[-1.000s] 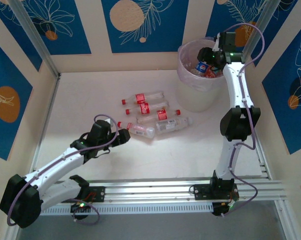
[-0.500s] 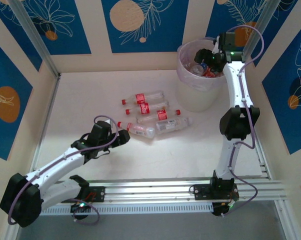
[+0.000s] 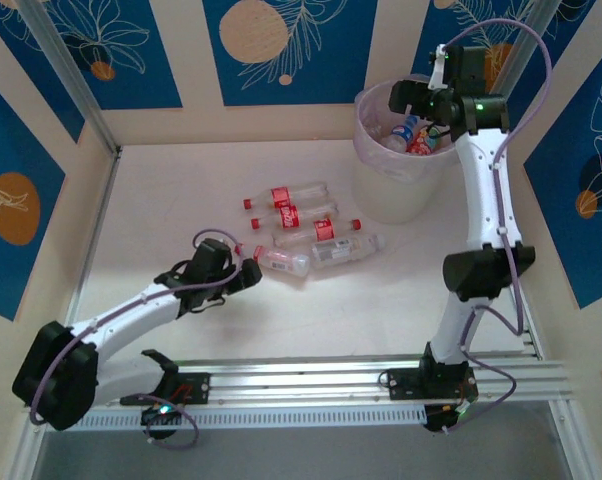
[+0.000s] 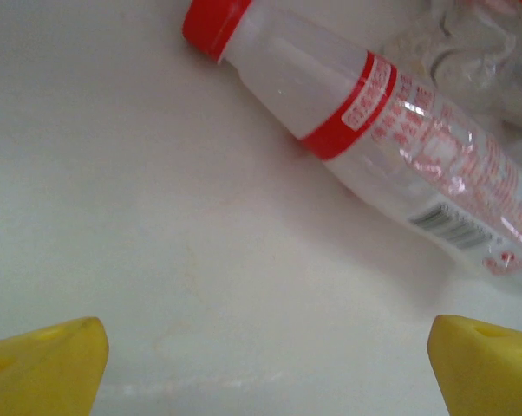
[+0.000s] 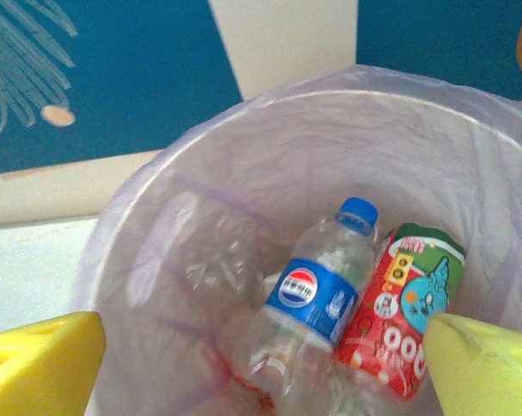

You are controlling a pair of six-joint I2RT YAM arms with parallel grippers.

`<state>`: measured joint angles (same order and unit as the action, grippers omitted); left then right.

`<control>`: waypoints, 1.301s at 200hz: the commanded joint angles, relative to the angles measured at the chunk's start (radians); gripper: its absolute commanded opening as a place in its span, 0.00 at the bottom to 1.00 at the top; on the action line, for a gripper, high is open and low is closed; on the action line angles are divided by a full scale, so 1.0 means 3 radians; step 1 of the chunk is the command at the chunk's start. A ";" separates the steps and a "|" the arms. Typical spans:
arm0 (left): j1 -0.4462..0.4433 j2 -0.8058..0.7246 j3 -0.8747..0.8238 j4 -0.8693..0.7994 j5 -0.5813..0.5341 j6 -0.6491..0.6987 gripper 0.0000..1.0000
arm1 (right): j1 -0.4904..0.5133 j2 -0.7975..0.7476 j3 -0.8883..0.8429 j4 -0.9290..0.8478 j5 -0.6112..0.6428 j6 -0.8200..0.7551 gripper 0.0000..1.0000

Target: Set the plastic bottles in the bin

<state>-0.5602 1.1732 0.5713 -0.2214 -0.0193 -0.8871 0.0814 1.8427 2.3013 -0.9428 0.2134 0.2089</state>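
Several clear bottles with red labels and red caps (image 3: 306, 212) lie in a cluster mid-table. The nearest bottle (image 3: 278, 260) lies just right of my open left gripper (image 3: 251, 275). In the left wrist view that bottle (image 4: 374, 117) lies diagonally ahead of the gripper (image 4: 265, 373), untouched, with bare table between the yellow fingertips (image 4: 44, 368). My right gripper (image 3: 401, 98) hovers open over the bin (image 3: 381, 195). The right wrist view looks down past the gripper (image 5: 261, 368) into the lilac-lined bin (image 5: 200, 165), where a blue-labelled bottle (image 5: 317, 295) and a red-and-green can (image 5: 400, 325) lie.
Blue and cream patterned walls (image 3: 281, 45) close in the white table (image 3: 161, 200) at the back and sides. An aluminium rail (image 3: 311, 380) runs along the near edge by the arm bases. A crumpled clear bottle (image 4: 469, 43) lies behind the nearest one.
The right gripper has let go of the blue-labelled bottle, which now lies in the bin, and has risen above the rim. The left gripper has barely moved beside the nearest bottle.
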 commanded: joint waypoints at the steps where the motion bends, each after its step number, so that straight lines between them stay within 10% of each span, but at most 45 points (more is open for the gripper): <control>1: 0.0026 0.0135 0.0228 0.0047 -0.0251 -0.0311 0.94 | 0.0168 -0.0527 -0.0528 0.0160 0.0144 -0.0161 0.95; 156: 0.0145 0.1219 0.0695 0.0696 -0.0554 -0.1712 0.85 | 0.0868 -0.2585 -0.3591 0.0529 -0.0015 0.0475 0.94; 260: 0.0174 0.1871 0.0689 0.1299 -0.0313 -0.2140 0.63 | 0.0846 -0.3079 -0.4050 0.0379 0.0101 0.0600 0.94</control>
<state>-0.5144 1.6573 0.7944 0.0170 -0.1623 -1.4605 0.3401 0.9424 1.1099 -0.8078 0.2298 0.3725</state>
